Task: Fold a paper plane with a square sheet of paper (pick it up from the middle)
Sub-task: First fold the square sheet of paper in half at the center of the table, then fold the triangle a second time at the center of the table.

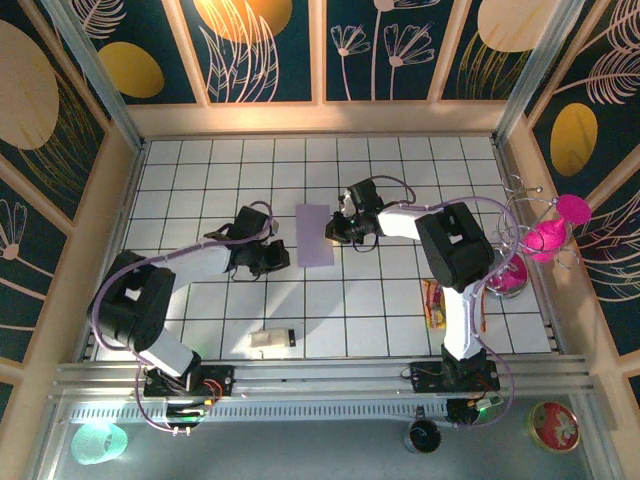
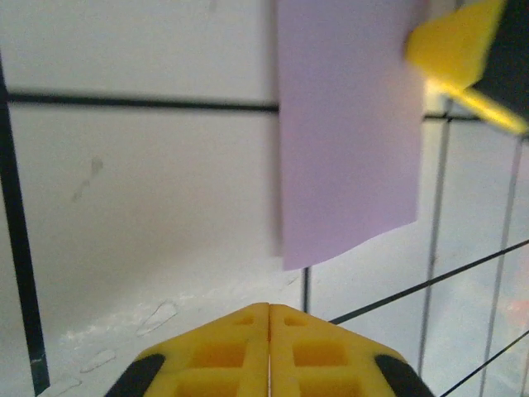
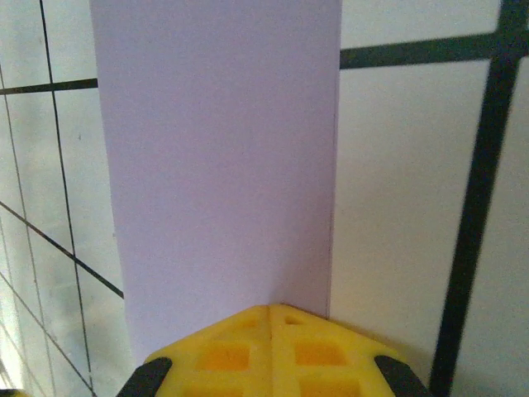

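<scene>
Midway across the tiled table (image 1: 200, 170) lies the lilac sheet of paper (image 1: 314, 235), a narrow strip lying flat. The right gripper (image 1: 332, 230), fingers pressed together, meets its right edge. The left gripper (image 1: 278, 258), also closed and empty, sits just left, apart.

**Mia:** What is in front of the left gripper (image 2: 269, 309)?

**Ben:** Bare table (image 2: 140, 190) straight ahead and to its left. Lots of room there. Ahead and a bit to its right, the lilac paper (image 2: 347, 124) lies flat. The right gripper (image 1: 332, 232) blocks the paper's far side (its tip is right at the edge).

**Mia:** And behind?

**Ben:** A small white block (image 1: 272, 340) is well behind it. A snack packet (image 1: 432, 303) lies well behind the right gripper, near its arm. The tiles between those two are bare.
</scene>
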{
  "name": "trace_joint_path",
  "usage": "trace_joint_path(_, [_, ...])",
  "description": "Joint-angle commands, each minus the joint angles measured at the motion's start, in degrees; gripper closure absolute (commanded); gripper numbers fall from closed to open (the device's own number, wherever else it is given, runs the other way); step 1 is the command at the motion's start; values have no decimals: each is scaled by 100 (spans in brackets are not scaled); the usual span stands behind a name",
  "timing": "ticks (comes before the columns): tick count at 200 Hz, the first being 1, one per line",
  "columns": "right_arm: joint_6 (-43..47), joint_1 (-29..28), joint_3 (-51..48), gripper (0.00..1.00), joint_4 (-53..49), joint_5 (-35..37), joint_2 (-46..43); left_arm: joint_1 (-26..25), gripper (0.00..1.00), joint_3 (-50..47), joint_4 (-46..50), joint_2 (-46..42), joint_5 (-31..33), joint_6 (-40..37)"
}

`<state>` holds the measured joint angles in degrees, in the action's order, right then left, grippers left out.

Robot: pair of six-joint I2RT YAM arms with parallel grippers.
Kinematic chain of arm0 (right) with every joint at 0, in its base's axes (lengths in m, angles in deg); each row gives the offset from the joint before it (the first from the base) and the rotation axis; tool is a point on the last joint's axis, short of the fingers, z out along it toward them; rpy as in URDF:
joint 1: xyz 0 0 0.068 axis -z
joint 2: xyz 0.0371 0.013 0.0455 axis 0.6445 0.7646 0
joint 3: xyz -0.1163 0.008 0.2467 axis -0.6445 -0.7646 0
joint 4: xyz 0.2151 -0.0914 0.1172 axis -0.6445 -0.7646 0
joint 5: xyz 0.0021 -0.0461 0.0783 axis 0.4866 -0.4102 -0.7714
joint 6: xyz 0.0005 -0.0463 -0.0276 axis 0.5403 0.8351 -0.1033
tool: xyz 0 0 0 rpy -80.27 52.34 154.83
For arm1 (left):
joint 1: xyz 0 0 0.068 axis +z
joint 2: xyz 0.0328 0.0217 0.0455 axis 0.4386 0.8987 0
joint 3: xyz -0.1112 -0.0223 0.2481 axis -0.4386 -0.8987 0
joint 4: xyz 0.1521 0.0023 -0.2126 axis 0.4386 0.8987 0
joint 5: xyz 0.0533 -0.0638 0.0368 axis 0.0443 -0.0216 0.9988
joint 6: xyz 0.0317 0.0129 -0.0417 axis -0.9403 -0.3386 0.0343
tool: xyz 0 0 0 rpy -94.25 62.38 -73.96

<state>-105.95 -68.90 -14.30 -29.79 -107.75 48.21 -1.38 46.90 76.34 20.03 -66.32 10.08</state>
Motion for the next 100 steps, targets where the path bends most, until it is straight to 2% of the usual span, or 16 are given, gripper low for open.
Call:
trace_joint_path(1, [324, 161, -71, 94, -1341, 1312, 207, 24, 86, 53, -667, -220, 384, 477])
trace_joint_path(27, [139, 162, 432, 84, -840, 348, -398, 80, 72, -13, -1420, -166, 149, 834])
trace_joint_path(45, [-194, 162, 373, 74, -327, 14, -811, 85, 65, 155, -1789, 48, -159, 973])
trace_joint_path(71, [-774, 174, -393, 64, 350, 150, -1385, 85, 59, 381, -2230, 401, -528, 1141])
trace_joint_path(100, [-1355, 251, -1428, 60, 1087, 305, -1906, 61, 56, 950, -1808, 980, -647, 860])
